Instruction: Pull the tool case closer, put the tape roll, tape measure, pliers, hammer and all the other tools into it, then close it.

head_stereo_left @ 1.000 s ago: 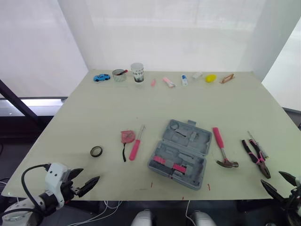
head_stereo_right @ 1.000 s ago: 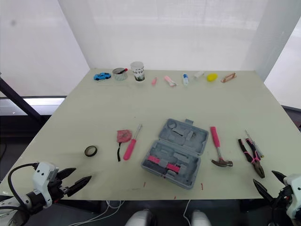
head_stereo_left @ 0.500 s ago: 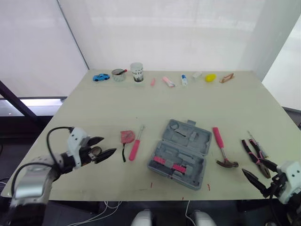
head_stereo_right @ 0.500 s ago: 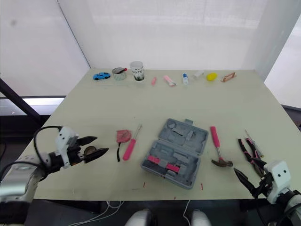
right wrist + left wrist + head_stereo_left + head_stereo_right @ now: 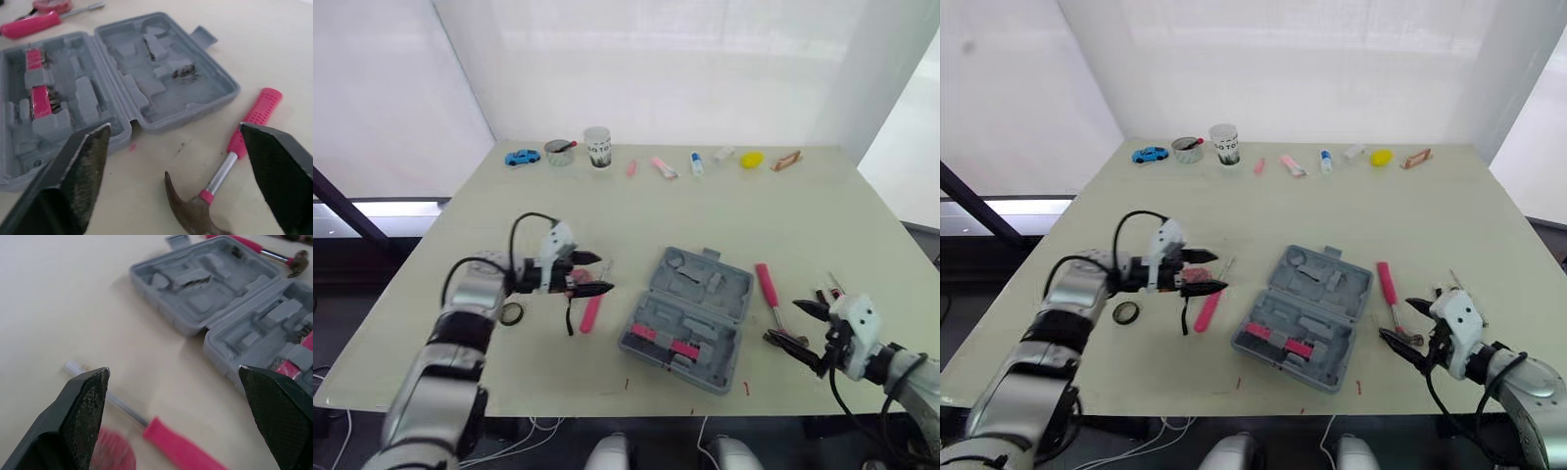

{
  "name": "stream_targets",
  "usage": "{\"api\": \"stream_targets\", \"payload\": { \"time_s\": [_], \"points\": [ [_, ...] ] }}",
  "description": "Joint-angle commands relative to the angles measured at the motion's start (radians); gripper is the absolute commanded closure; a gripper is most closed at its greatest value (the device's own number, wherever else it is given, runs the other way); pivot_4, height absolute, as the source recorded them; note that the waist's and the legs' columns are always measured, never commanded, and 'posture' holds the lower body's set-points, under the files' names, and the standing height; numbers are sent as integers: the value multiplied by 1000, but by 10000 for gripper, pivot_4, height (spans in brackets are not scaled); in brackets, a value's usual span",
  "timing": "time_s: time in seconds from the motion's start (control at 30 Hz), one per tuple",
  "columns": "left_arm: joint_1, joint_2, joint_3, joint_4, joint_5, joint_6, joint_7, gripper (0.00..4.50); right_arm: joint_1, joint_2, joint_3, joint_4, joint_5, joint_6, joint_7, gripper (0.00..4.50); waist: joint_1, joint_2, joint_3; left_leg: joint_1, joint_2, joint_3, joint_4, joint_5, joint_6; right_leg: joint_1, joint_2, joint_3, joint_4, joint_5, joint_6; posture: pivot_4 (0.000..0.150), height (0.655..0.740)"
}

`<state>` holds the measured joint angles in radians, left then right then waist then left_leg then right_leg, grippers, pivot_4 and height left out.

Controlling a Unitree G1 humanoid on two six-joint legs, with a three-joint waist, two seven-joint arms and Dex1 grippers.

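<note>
Both arms are rounded silver-grey shells. On the left arm [image 5: 460, 323] a thin black cable [image 5: 516, 227] loops to a white block [image 5: 558, 241] behind the left claw [image 5: 605, 273]. The right claw [image 5: 784, 321] sits on a matching white block with its own black cable. The fingers [image 5: 83, 416] are black, tapered and grainy.

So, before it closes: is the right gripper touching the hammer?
Apart: right wrist view shows the hammer between the right gripper's open fingers, clear of both.
</note>
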<state>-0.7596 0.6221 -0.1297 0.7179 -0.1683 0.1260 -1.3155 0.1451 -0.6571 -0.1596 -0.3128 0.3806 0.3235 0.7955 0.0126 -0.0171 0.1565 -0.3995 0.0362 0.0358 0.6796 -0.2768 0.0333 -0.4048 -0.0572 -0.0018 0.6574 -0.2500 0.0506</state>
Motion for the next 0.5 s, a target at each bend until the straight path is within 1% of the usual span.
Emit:
{"api": "stream_targets", "payload": {
  "time_s": [0.03,0.07,0.1,0.13,0.17,0.2,0.23,0.27,0.33,0.4,0.5],
  "points": [
    [-92,-36,-18,149,49,-140,-55,9600,-46,-30,50,13,-50,3,11,18595,-1,0,0,0,0,0,0,0,0,0,0,0,0,0,0,1500,7400],
    [-113,-49,-18,188,55,-170,-66,17030,-57,-38,66,19,-62,4,16,26105,-2,0,0,-1,0,0,0,0,0,-1,0,0,0,0,0,1500,7400],
    [-131,-61,-21,223,62,-197,-79,19863,-71,-45,83,24,-75,7,21,29724,-2,0,0,-1,0,1,0,0,0,-1,0,1,0,0,0,1500,7400],
    [-148,-71,-26,255,73,-219,-92,24246,-85,-50,100,30,-86,11,23,33799,-3,-1,0,-1,0,1,0,0,0,-1,0,1,0,0,0,1500,7400],
    [-164,-80,-31,287,85,-248,-108,31889,-101,-56,120,36,-99,16,25,41542,-3,-1,1,-2,0,1,0,0,0,-3,1,1,0,0,0,1500,7400],
    [-179,-91,-33,317,94,-280,-117,33786,-120,-63,141,44,-116,18,29,43488,-3,-1,1,-3,0,1,0,0,0,-4,1,1,0,0,0,1500,7400],
    [-192,-100,-35,345,104,-307,-123,42629,-137,-69,159,54,-134,19,32,45000,-3,-1,1,-4,0,1,1,0,0,-5,1,1,1,0,0,1500,7400],
    [-206,-109,-41,373,118,-330,-128,44081,-154,-78,183,67,-157,20,38,45000,-2,-1,1,-5,0,1,1,0,0,-5,1,1,1,0,0,1500,7400],
    [-227,-124,-51,419,147,-377,-136,44081,-181,-92,217,92,-192,20,46,45000,-1,-2,1,-7,1,0,4,0,0,-6,2,1,2,0,0,1500,7400],
    [-244,-132,-89,460,213,-441,-117,44081,-210,-97,250,125,-231,5,48,45000,-1,-2,1,-8,1,-1,5,0,0,-7,2,1,2,0,0,1500,7400],
    [-268,-155,-110,509,264,-472,-92,44081,-238,-99,282,160,-268,-15,55,45000,1,-2,1,-10,1,-2,6,0,0,-7,2,0,2,0,1,1500,7400]
  ]
}}
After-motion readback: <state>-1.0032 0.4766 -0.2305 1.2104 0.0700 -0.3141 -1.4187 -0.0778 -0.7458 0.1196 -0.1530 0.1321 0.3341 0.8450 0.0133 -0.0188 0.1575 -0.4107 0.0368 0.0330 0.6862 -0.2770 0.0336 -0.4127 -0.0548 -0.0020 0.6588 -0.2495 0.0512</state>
